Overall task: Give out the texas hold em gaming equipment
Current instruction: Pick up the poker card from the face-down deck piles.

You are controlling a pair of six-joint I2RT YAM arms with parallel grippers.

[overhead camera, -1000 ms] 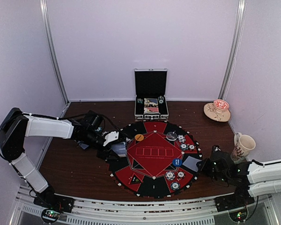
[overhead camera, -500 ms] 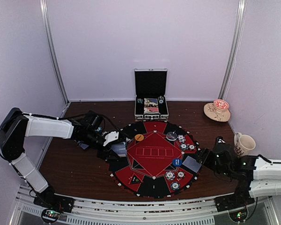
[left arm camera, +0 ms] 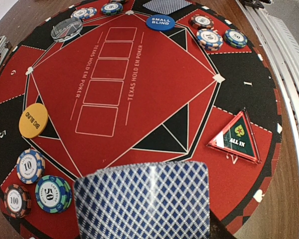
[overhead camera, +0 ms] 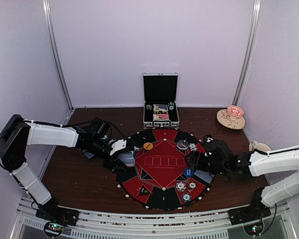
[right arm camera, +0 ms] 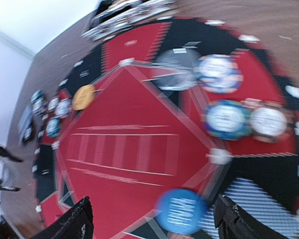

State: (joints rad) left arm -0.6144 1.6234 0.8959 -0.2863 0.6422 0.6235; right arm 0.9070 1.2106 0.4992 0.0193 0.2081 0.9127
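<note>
My left gripper [overhead camera: 123, 153] hovers at the left rim of the round red-and-black poker mat [overhead camera: 164, 149], shut on a stack of blue diamond-backed playing cards [left arm camera: 142, 201] that hides its fingers. Beside it lie three chips [left arm camera: 30, 166] and the orange big-blind disc [left arm camera: 33, 120]. My right gripper [right arm camera: 152, 224] is open above the mat's right side, empty, with the blue small-blind disc [right arm camera: 181, 211] just below it. In the blurred right wrist view, chips [right arm camera: 228, 119] lie ahead to the right. Another card [right arm camera: 269, 204] lies on the mat by the right finger.
An open metal case [overhead camera: 161, 114] stands behind the mat. A tan dish [overhead camera: 231, 118] sits at the back right, and a mug [overhead camera: 261, 147] is partly hidden behind the right arm. A red ALL IN triangle [left arm camera: 236, 137], a clear disc [left arm camera: 66, 29] and more chips [overhead camera: 181, 186] lie on the mat.
The right arm has swung in from the table's right edge to over the mat's right side, and its gripper has opened. The left arm and its cards have stayed put.
</note>
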